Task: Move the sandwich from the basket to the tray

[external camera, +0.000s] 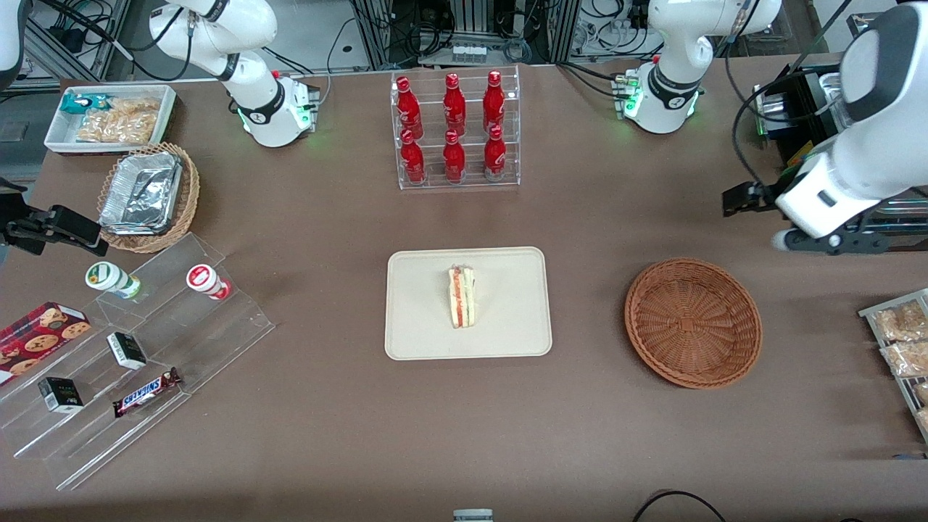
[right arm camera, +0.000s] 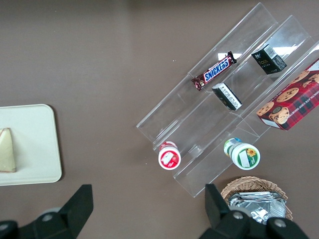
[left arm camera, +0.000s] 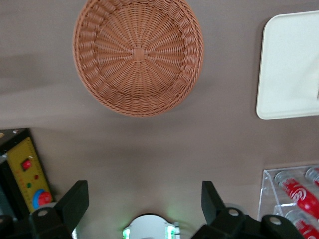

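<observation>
The sandwich, a pale wedge with red and green filling, lies on the cream tray in the middle of the table. It also shows in the right wrist view on the tray. The reddish-brown wicker basket stands empty beside the tray, toward the working arm's end. My left gripper is open and empty, raised above the table, farther from the front camera than the basket. The left wrist view shows its fingers wide apart, with the empty basket and a corner of the tray.
A clear rack of red bottles stands farther back than the tray. A clear stepped stand with snacks, a tan basket of foil containers and a white bin are at the parked arm's end. Snack packets lie at the working arm's end.
</observation>
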Robot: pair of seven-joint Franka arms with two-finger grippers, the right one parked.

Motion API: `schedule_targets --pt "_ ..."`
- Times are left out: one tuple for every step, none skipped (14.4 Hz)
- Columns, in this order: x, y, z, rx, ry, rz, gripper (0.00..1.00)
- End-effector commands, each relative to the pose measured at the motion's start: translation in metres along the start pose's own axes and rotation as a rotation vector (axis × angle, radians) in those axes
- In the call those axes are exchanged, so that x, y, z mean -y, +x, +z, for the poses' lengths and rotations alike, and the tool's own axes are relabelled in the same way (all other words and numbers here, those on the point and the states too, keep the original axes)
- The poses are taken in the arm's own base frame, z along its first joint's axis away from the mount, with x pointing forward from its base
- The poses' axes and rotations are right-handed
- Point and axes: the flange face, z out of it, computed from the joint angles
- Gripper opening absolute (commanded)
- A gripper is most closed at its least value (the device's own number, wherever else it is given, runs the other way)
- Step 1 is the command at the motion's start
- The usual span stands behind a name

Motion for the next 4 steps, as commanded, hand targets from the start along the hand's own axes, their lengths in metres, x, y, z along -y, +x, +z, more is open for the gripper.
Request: schedule_targets --pt "0.012 -0.020 -0.020 -0.038 0.025 0.029 1.00" --pt "0.019 -0.022 -0.031 -0.060 0.043 0.017 1.00" --pt "0.024 -0.022 -0.036 -0.075 0.055 0.009 1.00" --pt "0.025 -0.022 -0.039 -0.084 0.054 0.006 1.00"
